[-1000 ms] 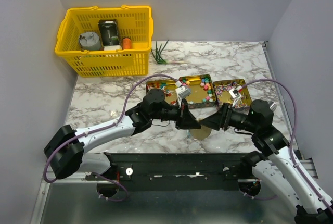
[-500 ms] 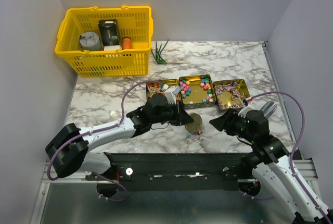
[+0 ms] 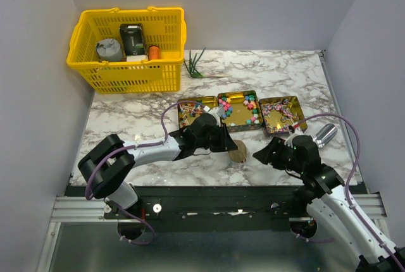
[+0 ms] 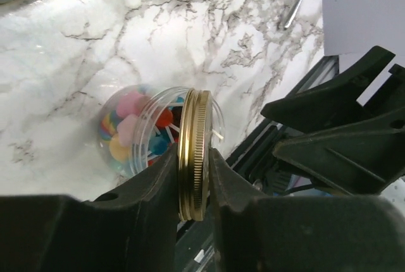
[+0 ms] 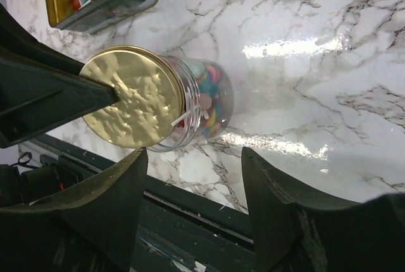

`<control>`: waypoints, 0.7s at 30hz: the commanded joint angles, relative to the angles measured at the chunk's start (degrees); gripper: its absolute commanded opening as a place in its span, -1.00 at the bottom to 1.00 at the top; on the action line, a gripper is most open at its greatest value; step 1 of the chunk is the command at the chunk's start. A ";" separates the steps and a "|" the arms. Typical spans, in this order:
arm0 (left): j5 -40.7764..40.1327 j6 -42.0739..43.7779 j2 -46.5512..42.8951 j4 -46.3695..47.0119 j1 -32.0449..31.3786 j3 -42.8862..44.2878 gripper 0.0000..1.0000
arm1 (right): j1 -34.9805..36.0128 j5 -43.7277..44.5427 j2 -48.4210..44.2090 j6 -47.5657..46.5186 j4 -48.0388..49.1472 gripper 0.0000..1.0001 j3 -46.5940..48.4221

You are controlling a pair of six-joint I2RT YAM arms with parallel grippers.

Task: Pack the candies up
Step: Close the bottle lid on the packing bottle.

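No text, brand, number or sign could be read in any view. Any marking on the dark box point(image 3: 132, 38) in the yellow basket point(image 3: 126, 79) was too small to tell. The gold lid point(image 5: 133, 97) showed only dimpled metal, and the candies point(image 5: 205, 102) in the jar point(image 5: 226, 115) were too blurred for print.

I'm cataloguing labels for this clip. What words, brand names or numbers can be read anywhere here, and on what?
None legible.
The black box in the yellow basket has a lighter patch, too small to read.
The gold lid shows dimpled metal, no lettering.
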 commanded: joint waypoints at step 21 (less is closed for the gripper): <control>-5.38 6.17 -0.95 -11.68 0.13 4.20 0.23 | -0.08 -3.88 10.16 -1.92 10.37 0.32 -2.87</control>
